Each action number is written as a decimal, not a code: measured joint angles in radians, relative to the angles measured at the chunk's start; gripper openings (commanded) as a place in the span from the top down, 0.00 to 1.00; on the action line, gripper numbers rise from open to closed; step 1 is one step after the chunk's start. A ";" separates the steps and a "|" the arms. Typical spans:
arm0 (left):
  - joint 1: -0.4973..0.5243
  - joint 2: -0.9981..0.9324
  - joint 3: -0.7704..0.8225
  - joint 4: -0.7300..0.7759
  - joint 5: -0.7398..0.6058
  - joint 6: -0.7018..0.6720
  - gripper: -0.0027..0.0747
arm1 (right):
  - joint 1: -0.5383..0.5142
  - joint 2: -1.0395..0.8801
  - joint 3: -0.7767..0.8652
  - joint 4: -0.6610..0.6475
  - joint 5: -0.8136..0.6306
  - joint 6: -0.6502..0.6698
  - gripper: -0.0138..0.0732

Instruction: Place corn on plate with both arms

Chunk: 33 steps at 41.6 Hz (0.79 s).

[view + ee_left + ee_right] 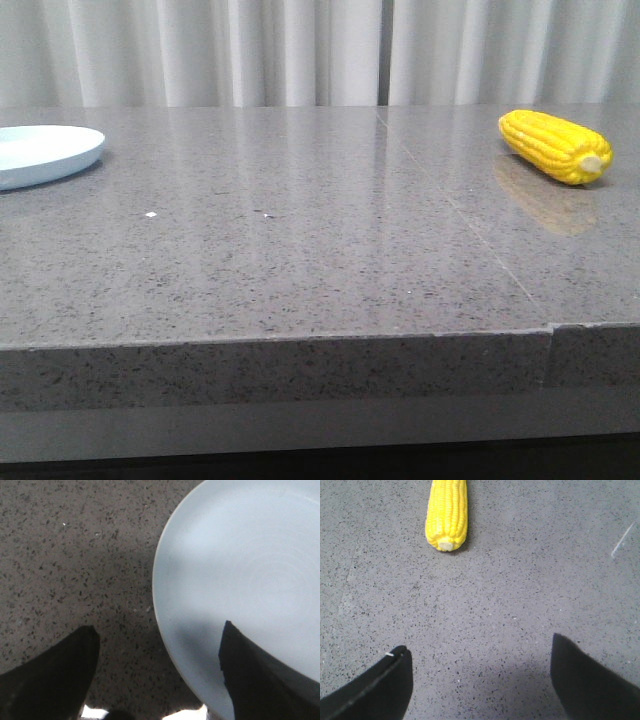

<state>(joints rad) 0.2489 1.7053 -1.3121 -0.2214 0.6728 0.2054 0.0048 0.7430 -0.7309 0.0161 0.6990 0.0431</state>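
The grey table [300, 260] carries the plate [40, 152] at its far left and the corn [555, 146] at the far right, well apart. The round cob could roll away if 1 finger nudges it first. The left gripper [157, 675] hangs part open, straddling the plate's rim; the right gripper [480, 680] hangs open over bare stone, short of the corn's stub end, holding nothing.

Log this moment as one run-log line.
corn: table, far right | plate: far left, empty | left gripper: part open over plate rim | right gripper: open, short of corn
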 measured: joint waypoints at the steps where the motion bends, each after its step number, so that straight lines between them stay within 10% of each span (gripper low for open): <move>1: 0.000 0.010 -0.011 0.000 0.000 0.000 0.33 | 0.000 0.000 0.000 0.000 0.000 0.000 0.16; 18: -0.026 0.152 -0.136 -0.003 -0.002 0.000 0.35 | 0.000 0.000 0.000 0.000 0.000 0.000 0.16; 33: -0.026 0.175 -0.152 -0.003 0.002 0.000 0.93 | 0.000 0.000 0.000 0.000 0.000 -0.002 0.16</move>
<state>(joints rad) 0.2233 1.8805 -1.4641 -0.2246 0.6747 0.2054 0.0048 0.7430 -0.7309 0.0161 0.6990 0.0411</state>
